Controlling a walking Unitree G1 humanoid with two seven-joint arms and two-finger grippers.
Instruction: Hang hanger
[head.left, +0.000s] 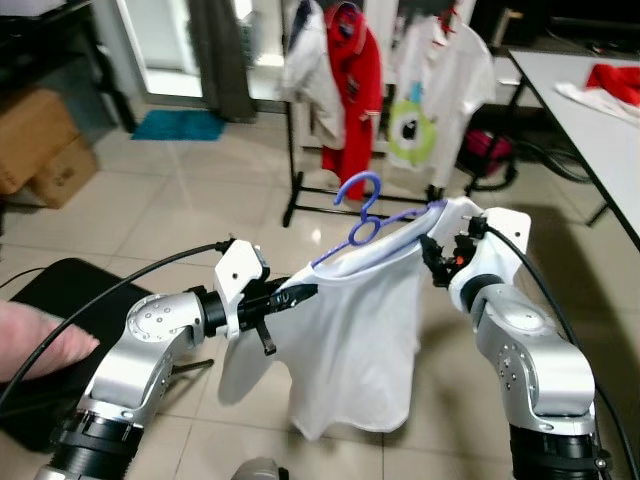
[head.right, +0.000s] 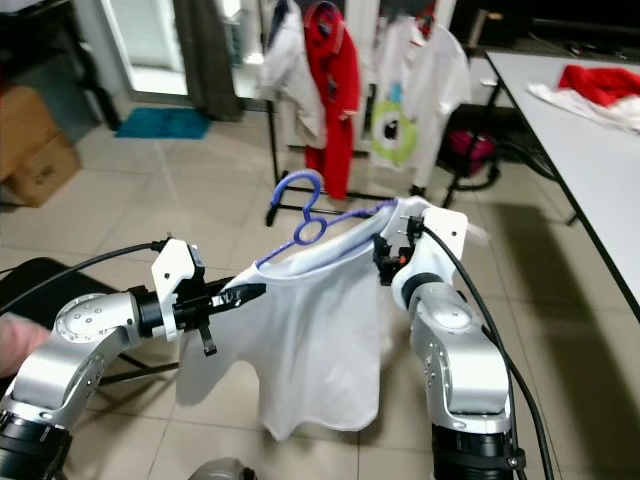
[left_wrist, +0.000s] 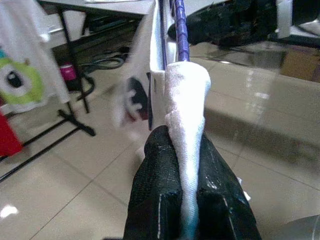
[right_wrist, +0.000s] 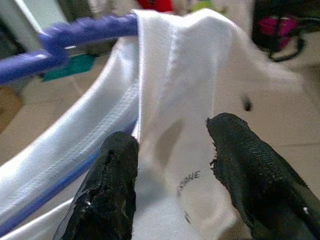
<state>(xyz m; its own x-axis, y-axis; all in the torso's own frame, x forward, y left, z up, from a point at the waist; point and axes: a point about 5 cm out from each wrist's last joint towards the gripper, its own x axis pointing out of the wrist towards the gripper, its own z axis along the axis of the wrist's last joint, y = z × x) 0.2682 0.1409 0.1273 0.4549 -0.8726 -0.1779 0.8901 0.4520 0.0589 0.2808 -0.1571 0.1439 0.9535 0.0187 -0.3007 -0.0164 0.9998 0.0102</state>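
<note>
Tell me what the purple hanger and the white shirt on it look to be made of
Purple hanger: probably plastic-coated or cord-wrapped wire, thin with a ribbed, matte surface up close. White shirt: soft knit fabric, likely cotton, matte, stitched at the collar, folding limply where the left gripper pinches it.

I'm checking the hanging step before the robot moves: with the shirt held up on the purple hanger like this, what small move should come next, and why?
Probably carry it forward toward the clothes rack. The white shirt sits on the purple hanger, the left gripper pinching one shoulder and the right gripper around the other, but the hook points at a rack that is well ahead across the floor.
</note>
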